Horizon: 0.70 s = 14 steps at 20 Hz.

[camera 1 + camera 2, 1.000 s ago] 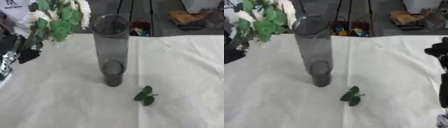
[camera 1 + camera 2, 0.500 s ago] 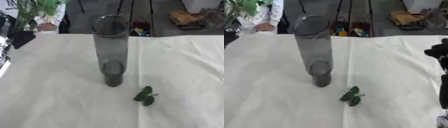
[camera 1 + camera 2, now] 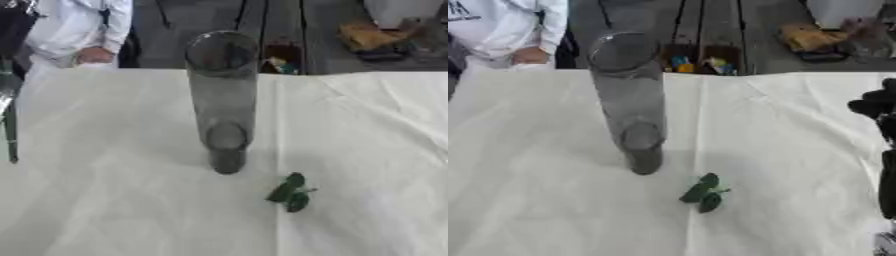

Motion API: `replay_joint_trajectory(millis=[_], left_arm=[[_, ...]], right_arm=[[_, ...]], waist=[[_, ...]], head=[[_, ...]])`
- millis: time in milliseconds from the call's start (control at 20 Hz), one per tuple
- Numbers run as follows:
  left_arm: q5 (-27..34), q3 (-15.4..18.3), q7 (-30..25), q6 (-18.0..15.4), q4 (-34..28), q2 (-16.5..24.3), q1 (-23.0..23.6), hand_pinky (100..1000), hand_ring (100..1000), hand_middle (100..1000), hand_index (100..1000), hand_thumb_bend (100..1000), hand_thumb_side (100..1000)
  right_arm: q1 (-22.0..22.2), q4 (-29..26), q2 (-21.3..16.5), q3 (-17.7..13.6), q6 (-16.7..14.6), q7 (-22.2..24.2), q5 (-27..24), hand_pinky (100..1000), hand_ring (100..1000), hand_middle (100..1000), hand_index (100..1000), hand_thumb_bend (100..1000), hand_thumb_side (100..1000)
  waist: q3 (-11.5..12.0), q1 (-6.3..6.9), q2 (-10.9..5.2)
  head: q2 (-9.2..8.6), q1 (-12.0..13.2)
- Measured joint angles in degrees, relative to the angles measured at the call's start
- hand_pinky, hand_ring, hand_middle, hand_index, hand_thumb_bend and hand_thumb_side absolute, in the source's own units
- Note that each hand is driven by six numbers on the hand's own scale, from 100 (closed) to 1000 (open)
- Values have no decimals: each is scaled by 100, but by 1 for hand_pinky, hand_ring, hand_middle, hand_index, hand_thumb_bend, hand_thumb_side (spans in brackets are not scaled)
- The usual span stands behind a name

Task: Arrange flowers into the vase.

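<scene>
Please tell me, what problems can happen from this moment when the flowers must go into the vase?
1. The tall, narrow, clear grey glass vase stands free on the white tablecloth; a stem striking its rim could tip it.
2. A small green leaf sprig lies on the cloth just right of the vase base; it may be left out of the arrangement.
3. The mouth of the vase is wide, but lowered stems could miss it.

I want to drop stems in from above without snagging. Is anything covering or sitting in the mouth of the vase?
Nothing visible does. The vase stands upright on the white cloth with its round mouth open and bare. The only loose thing nearby is a small green leaf sprig, lying on the cloth in front of the vase's base, apart from it.
</scene>
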Motion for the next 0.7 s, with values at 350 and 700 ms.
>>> replay_joint_trajectory(millis=[350, 700], left_arm=[[1006, -1, 336, -386, -29, -29, -254, 100, 100, 100, 100, 100, 766], [1524, 1, 554, -642, -27, -99, -533, 100, 100, 100, 100, 100, 781]], right_arm=[[10, 0, -1, 31, 16, 19, -60, 703, 616, 585, 745, 100, 1000], [58, 0, -7, 65, 22, 65, -116, 703, 616, 585, 745, 100, 1000]], waist=[[-12, 17, -63], [-51, 56, -126]], head=[[47, -2], [73, 1]])
